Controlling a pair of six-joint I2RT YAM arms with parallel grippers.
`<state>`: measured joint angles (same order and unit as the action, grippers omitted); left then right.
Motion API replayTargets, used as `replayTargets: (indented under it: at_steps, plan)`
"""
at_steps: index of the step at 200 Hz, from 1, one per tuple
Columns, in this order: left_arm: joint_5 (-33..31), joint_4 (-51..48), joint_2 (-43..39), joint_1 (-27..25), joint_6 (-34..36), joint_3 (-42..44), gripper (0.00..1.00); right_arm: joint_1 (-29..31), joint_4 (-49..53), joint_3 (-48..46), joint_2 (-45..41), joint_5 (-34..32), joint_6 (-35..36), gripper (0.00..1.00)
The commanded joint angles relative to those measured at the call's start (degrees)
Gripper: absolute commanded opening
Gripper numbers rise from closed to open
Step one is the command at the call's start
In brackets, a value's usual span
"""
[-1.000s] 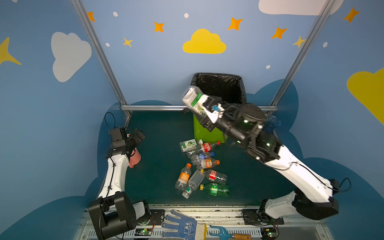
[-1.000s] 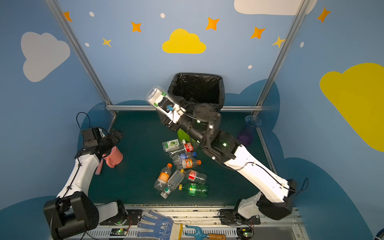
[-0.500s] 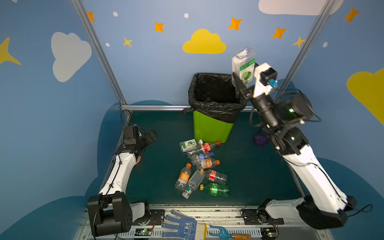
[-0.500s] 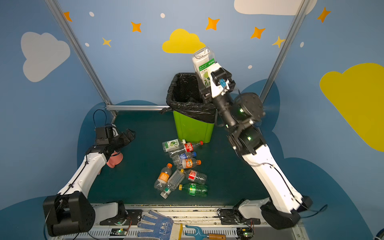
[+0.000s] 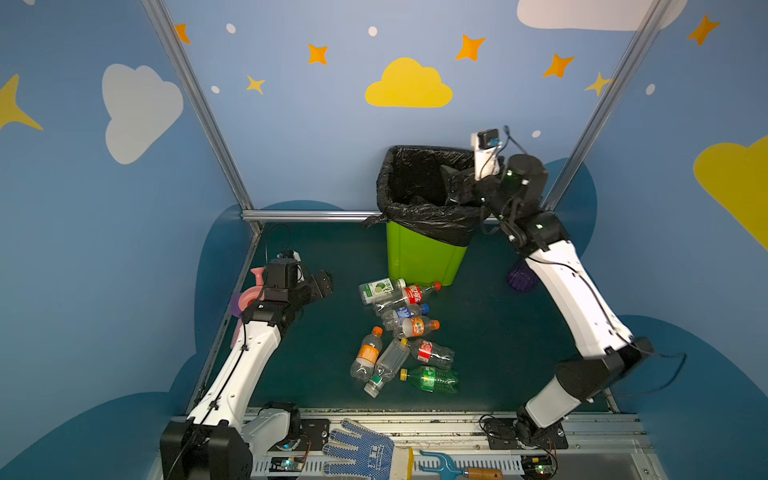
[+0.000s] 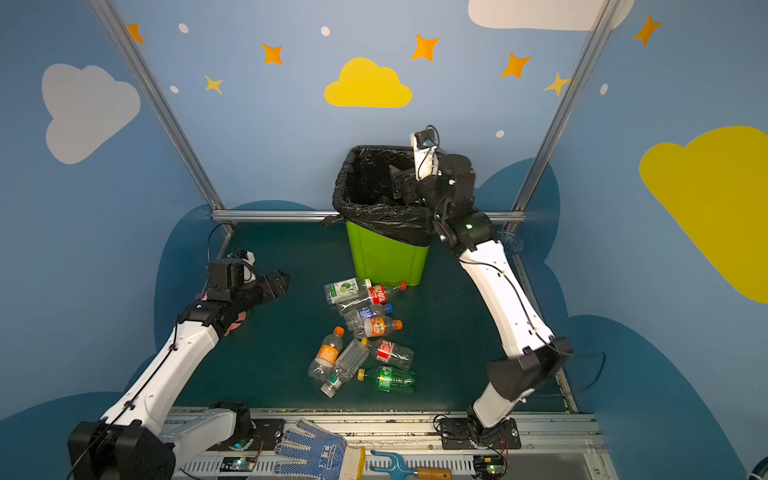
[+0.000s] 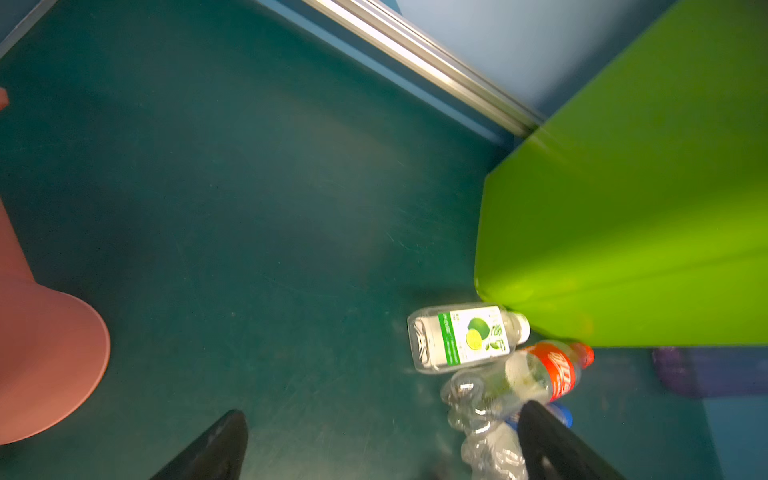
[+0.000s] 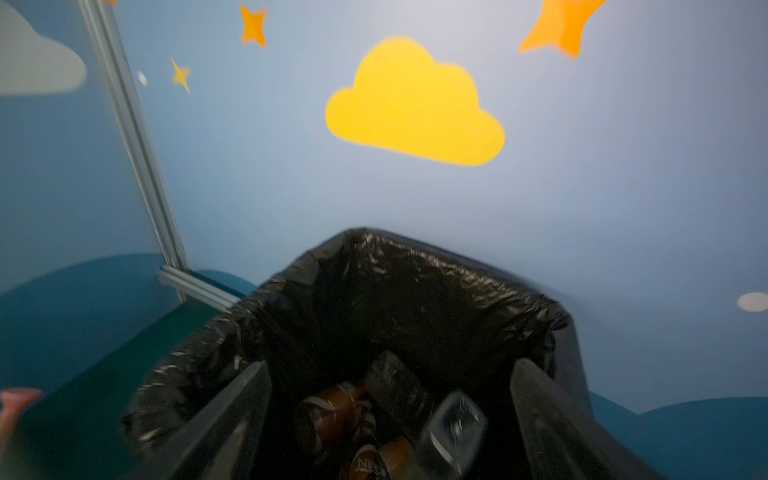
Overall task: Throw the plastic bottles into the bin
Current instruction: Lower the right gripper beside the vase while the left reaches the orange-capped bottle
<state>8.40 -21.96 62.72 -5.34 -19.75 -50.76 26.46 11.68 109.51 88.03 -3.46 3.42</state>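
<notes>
Right jaws gape over the twelve-o'clock bin [image 5: 424, 257] for dropping — a blurred bottle [image 8: 453, 428] seemingly inside; left jaws wide.

At the foot of the lime-green bin [image 7: 623, 199]: lime-label bottle [image 7: 465, 338] lying flat, red-label cola bottle [image 7: 550, 374] just beside. Well apart from it: pink watering can [image 7: 41, 353]. Spread wide: left gripper [image 7: 382, 411].

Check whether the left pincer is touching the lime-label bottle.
Apart. In both top views the open left pincer hangs short of the lime-label bottle, with bare mat plainly showing between them.
</notes>
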Motion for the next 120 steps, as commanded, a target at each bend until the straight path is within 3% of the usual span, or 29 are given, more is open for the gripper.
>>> replayTargets:
  at_steps: [1,36,80,120]
  plan:
    - [-1.54,-2.87,-0.49,-1.96,4.09,0.56,1.00,-0.42,-7.59,-5.59,-8.08,-1.89,-2.35,0.92]
    - [-2.11,-4.45,1.12,-5.33,4.91,-0.56,1.00,-3.96,-6.41,-18.49,-15.92,-5.79,-6.14,0.93]
    - [-4.89,-7.99,1.89,-10.38,4.16,-0.59,1.00,-12.05,-4.38,-40.11,-27.42,-6.24,-19.76,0.93]
    - [-6.65,-9.77,2.36,-14.86,3.75,-0.34,1.00,-18.06,-1.85,-59.39,-35.12,-2.19,-31.86,0.93]
